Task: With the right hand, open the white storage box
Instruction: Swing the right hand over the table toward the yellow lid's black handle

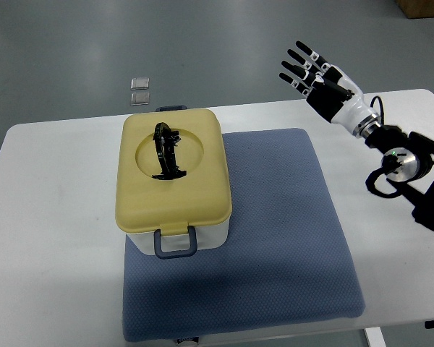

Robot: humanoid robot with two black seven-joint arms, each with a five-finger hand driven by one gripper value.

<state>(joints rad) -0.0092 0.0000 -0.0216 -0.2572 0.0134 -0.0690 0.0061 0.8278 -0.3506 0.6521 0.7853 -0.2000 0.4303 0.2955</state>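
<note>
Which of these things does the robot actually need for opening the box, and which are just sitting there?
Needed:
- white storage box with yellow lid
- grey front latch
- black lid handle
- right robot hand, open, raised away from the box

Just lying about:
- blue-grey padded mat
- white table
- two small clear squares on the floor

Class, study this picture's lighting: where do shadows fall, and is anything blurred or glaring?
Top view: light is soft and even; the storage box casts a faint shadow onto the blue mat in front of it; the right hand is sharp, fingers spread; no strong glare on the white table.
</note>
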